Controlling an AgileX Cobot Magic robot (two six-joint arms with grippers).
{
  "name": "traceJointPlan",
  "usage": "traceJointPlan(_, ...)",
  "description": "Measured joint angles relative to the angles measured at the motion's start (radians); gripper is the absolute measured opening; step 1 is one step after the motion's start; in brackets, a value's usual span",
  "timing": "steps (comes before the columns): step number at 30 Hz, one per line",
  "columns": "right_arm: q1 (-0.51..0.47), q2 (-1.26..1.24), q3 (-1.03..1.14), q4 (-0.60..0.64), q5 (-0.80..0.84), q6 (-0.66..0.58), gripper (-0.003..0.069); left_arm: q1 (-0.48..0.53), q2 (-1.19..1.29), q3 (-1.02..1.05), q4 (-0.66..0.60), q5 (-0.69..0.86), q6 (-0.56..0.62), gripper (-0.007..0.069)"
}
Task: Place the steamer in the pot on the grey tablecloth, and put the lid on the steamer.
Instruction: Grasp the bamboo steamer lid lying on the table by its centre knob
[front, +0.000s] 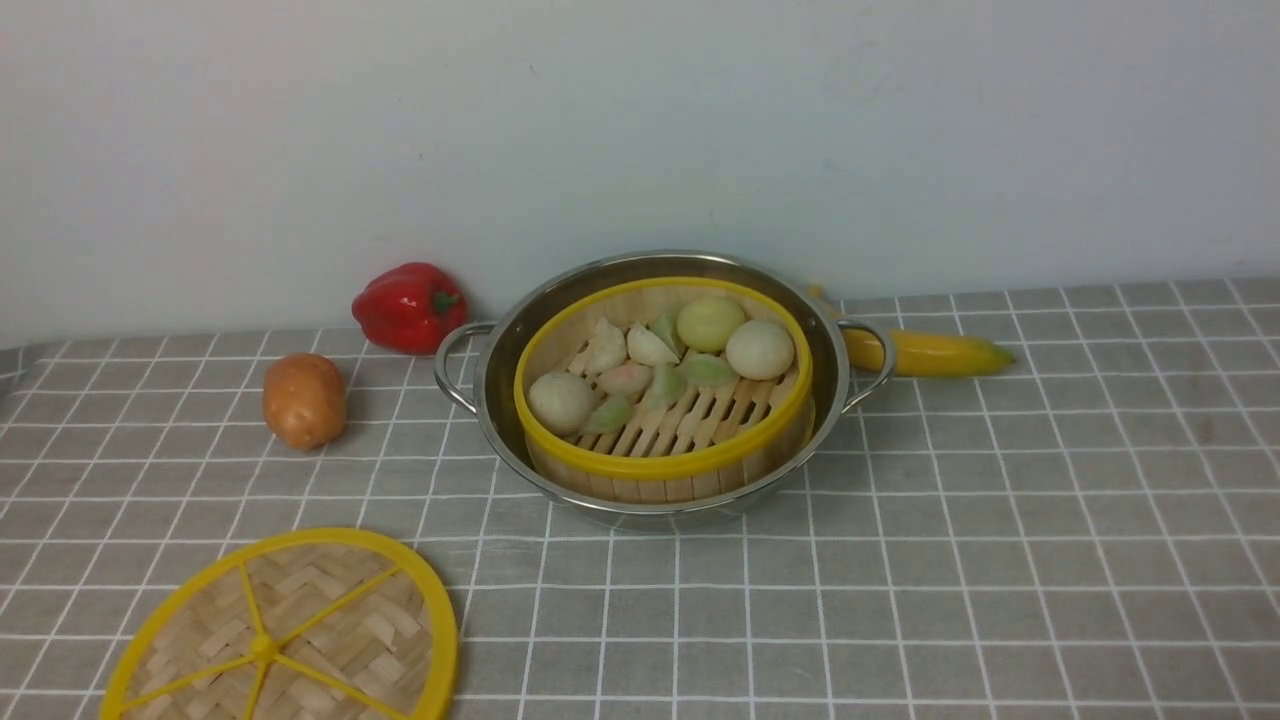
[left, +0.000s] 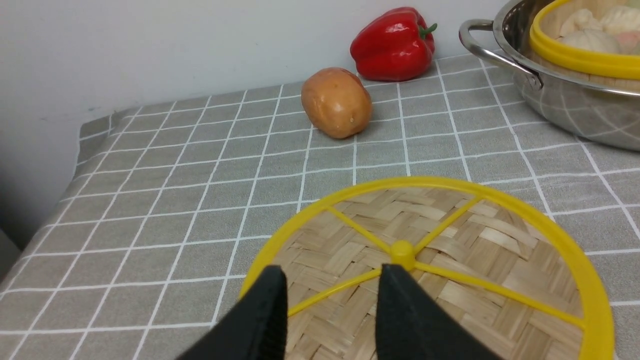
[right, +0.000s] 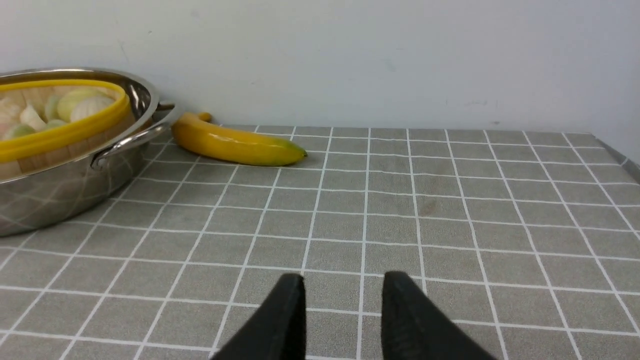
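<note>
At mid-cloth, toward the back wall: the steamer sits inside the pot. Its yellow rim shows a little above the steel rim on the near side. It is uncovered. On the slatted floor lie three round buns and a loose cluster of small pale, pinkish and green dumplings.

The pot stands on the grey tablecloth, one loop handle out to each side.

The lid lies flat on the cloth in the near left corner, well apart from the pot. Its spokes face up, and the lower edge of the front view cuts it off.

Left gripper: seen only in its wrist view. The black fingers are spread with a clear gap and poised over the near part of the lid. The hub is just beyond one fingertip, and a yellow spoke shows through the gap. Nothing is pinched. The tips are clear of the weave.

Right gripper: also seen only in its wrist view. The fingers are parted over bare cloth on the right side, with nothing between them.

A red pepper sits left of the pot by the wall. A potato lies nearer, left of the pot's left handle. A banana lies behind the right handle, just beside it.
</note>
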Motion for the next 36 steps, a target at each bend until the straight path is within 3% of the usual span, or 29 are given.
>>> traceJointPlan(21, 0.0, 0.0, 0.0, 0.002, -0.007, 0.011, 0.024, 0.0, 0.0, 0.0, 0.02, -0.027, 0.02, 0.0244)
traceJointPlan(24, 0.0, 0.0, 0.0, 0.002, -0.007, 0.011, 0.024, 0.0, 0.0, 0.0, -0.039, -0.092, 0.012, 0.0244)
traceJointPlan(29, 0.0, 0.0, 0.0, 0.002, -0.007, 0.011, 0.0242, 0.0, 0.0, 0.0, -0.288, -0.253, -0.079, 0.0244)
traceJointPlan(36, 0.0, 0.0, 0.0, 0.002, -0.007, 0.011, 0.0243, 0.0, 0.0, 0.0, -0.387, -0.416, -0.124, 0.0244)
